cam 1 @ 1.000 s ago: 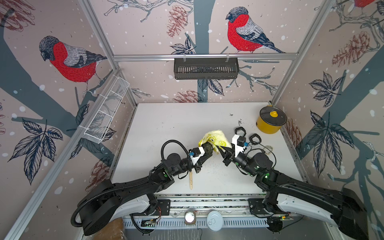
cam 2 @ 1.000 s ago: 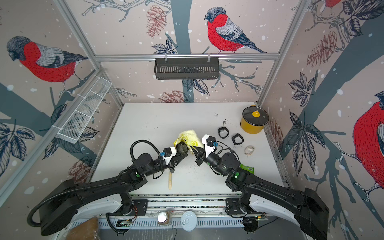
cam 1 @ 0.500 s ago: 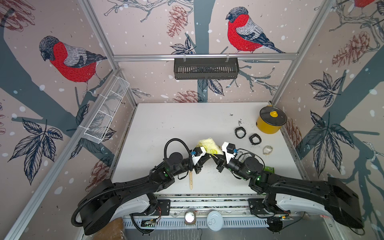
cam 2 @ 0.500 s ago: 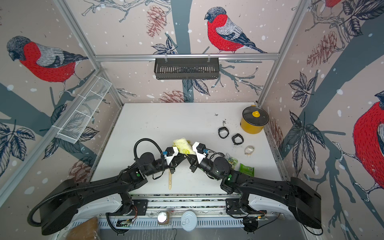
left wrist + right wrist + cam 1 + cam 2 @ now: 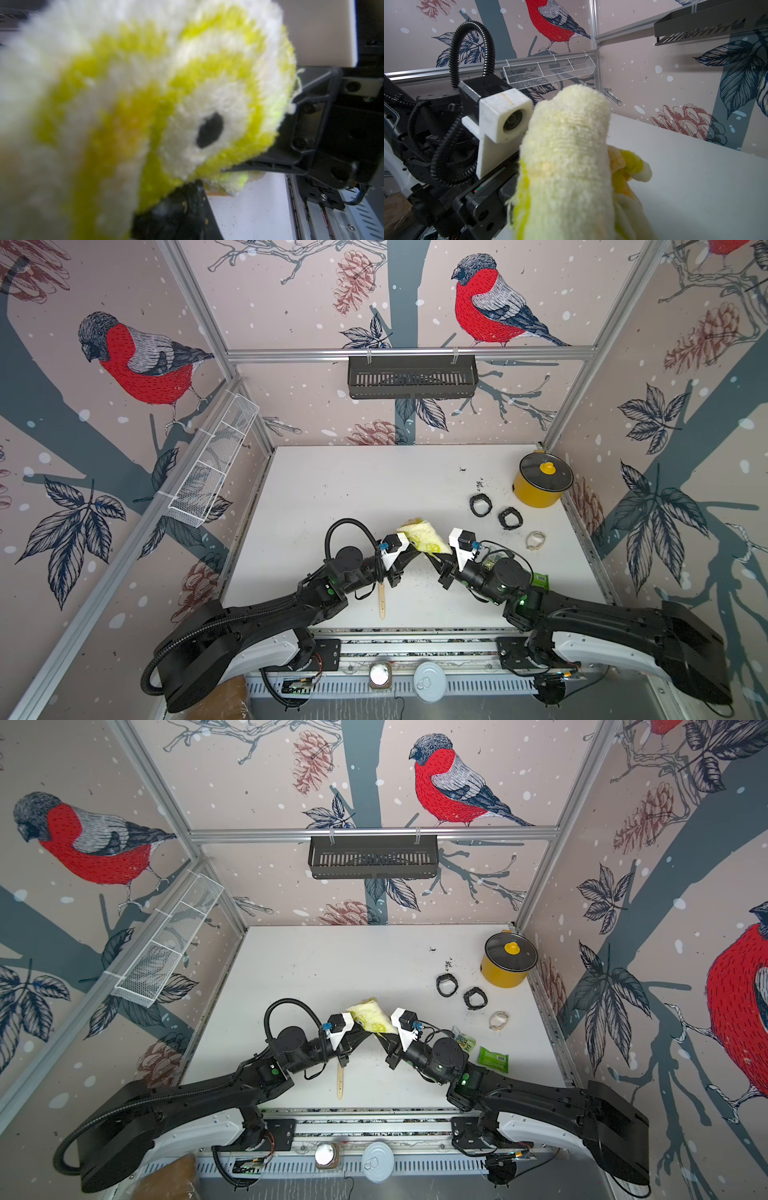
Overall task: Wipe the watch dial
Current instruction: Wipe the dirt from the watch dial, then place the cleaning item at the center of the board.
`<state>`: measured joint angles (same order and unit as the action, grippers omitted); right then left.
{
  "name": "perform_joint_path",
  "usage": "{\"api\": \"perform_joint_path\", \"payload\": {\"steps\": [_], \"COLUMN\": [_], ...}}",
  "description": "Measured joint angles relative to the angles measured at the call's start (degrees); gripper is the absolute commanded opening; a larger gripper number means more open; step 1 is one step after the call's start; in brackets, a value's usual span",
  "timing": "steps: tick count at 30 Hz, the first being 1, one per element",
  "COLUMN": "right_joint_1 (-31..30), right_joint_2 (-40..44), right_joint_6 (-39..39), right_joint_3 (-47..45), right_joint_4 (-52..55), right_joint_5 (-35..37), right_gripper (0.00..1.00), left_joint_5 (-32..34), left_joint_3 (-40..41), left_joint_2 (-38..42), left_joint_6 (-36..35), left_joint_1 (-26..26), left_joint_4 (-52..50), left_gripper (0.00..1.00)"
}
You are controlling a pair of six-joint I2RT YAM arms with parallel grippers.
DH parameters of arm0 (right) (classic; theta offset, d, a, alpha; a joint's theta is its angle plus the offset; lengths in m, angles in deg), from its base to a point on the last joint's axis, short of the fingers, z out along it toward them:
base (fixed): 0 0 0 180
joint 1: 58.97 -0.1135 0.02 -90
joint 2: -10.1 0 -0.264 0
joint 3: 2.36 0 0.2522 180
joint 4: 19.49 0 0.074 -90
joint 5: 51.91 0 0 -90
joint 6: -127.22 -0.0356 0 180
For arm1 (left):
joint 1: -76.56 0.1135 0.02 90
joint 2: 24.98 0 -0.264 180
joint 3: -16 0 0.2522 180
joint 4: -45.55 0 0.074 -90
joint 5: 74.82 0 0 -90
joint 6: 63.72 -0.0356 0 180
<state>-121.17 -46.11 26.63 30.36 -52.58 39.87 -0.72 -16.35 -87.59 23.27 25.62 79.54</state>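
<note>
1. In both top views the left gripper (image 5: 417,549) and the right gripper (image 5: 433,558) meet tip to tip, low in the centre of the frame, above the white surface (image 5: 353,489).
2. A yellow-and-white cloth (image 5: 424,536) is bunched over the meeting point and touches both.
3. The right jaws are pressed nearly together on the cloth's edge. In the left wrist view, pile shows on both sides of one black finger (image 5: 270,165).
4. The left jaws are also almost closed. The cloth lies against them, and they hold a dark round thing.
5. A black watch (image 5: 481,504) and a second black watch (image 5: 510,517) lie on the surface right of centre, well apart from the cloth and near a yellow pot (image 5: 540,485).
6. A pale band (image 5: 536,540) lies just lower right of them.
7. A wooden stick (image 5: 381,601) lies under the left wrist.
</note>
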Motion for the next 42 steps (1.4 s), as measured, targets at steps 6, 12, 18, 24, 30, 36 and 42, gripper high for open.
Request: {"api": "perform_joint_path", "payload": {"steps": [6, 12, 18, 24, 30, 36, 42], "right_joint_1": [-0.4, 0.8, 4.7, 5.4, 8.0, 13.9, 18.1], "right_joint_2": [-8.1, -10.9, -9.2, -8.9, -5.4, 2.2, 4.4], "right_joint_6": [-1.5, -3.1, -6.1, -6.1, -7.2, -8.5, -10.3], "right_joint_3": [4.8, 5.4, 2.2, 1.6, 1.0, -1.4, -4.1], "right_joint_4": [-3.0, -6.2, -8.0, -5.6, 3.1, 7.5, 11.0], "right_joint_5": [0.4, -0.4, -3.2, 1.1, 3.3, 3.9, -0.1], "right_gripper": [0.03, 0.03, 0.03, 0.03, 0.04, 0.04, 0.08], "left_joint_5": [2.5, 4.9, 2.1, -0.6, -6.5, -10.2, -13.4], "left_joint_3": [-0.1, 0.5, 2.3, 3.6, 4.9, 6.0, 8.1], "left_joint_2": [-3.0, -1.9, 1.0, 2.4, 4.4, 7.2, 9.7], "left_joint_6": [0.8, 1.2, 0.3, -0.5, -2.5, -4.6, -7.4], "left_joint_1": [0.3, 0.4, 0.3, 0.3, -0.1, -0.1, -0.1], "left_joint_4": [2.5, 2.5, 1.8, 2.7, 10.6, 11.1, 12.2], "left_gripper": [0.00, 0.00, 0.00, 0.00, 0.00, 0.00, 0.00]}}
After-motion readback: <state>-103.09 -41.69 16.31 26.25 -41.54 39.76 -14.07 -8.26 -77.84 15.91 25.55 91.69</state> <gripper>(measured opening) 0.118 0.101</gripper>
